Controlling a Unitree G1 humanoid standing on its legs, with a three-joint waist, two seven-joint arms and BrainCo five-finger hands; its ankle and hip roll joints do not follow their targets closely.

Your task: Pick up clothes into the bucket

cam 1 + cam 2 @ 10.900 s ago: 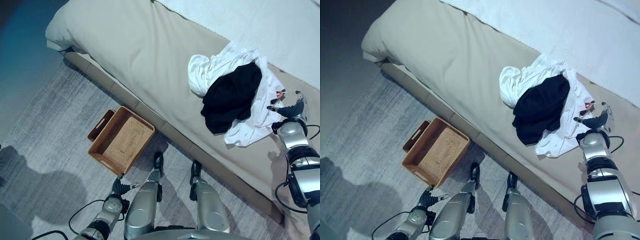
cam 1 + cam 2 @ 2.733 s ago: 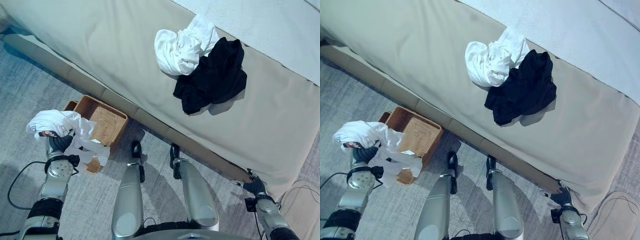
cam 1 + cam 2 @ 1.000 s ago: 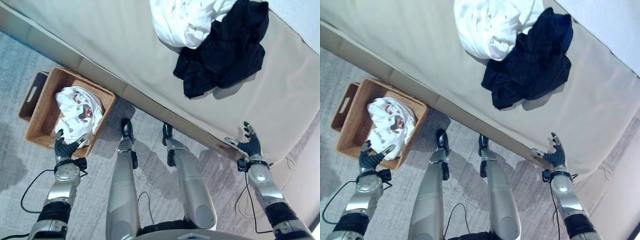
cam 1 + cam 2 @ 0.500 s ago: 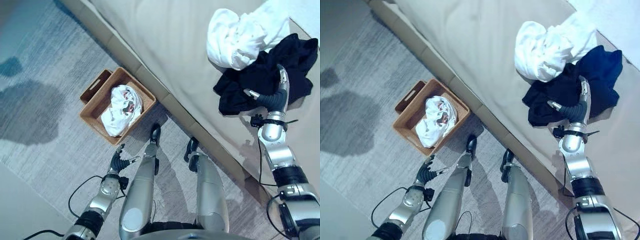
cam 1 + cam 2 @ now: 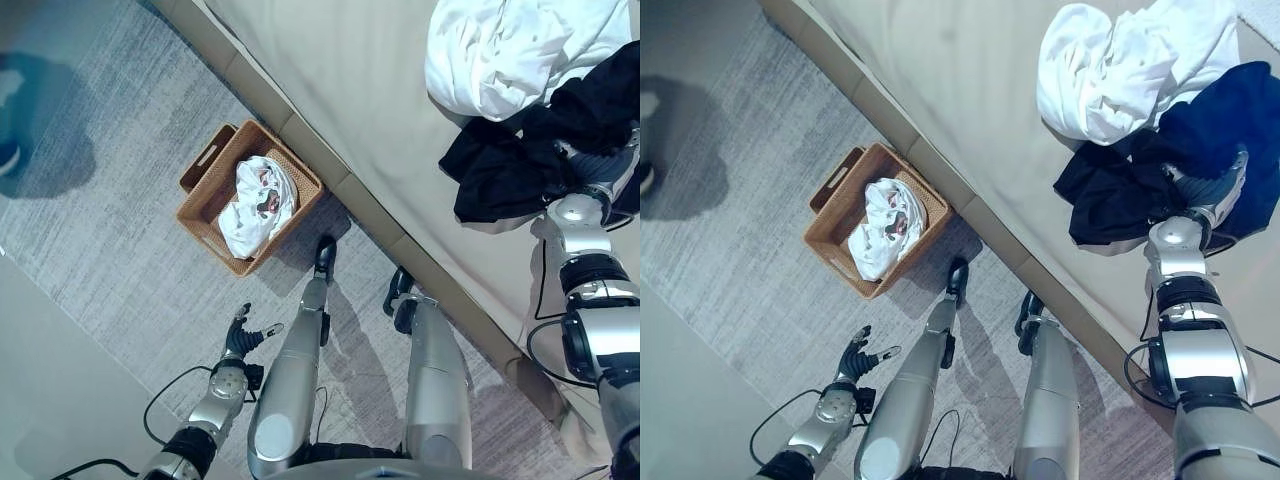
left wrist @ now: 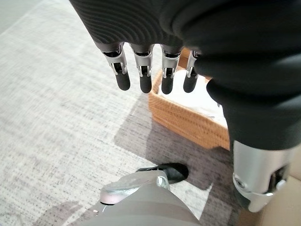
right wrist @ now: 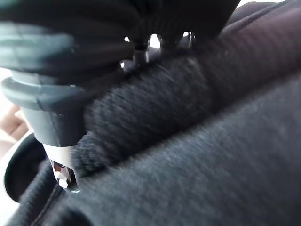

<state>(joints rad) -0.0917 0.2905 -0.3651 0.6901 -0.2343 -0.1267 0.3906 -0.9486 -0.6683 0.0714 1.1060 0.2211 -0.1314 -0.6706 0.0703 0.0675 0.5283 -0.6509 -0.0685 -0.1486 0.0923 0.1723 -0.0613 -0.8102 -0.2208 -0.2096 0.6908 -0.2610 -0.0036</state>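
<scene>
A woven brown basket [image 5: 205, 200] with cut-out handles sits on the grey carpet just beside the bed's edge, holding a crumpled white garment with a small printed patch [image 5: 256, 205]. Up on the beige bed cover lie two more clothes: a bunched white garment [image 5: 505, 55] and, touching and partly under it on the near side, a rumpled black garment [image 5: 505, 165] spread in loose folds

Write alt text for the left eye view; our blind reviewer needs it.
The robot's right hand presses into a crumpled black garment beside a white garment on a beige bed. A woven brown basket on the grey carpet holds white clothing; the left hand hangs open.
</scene>
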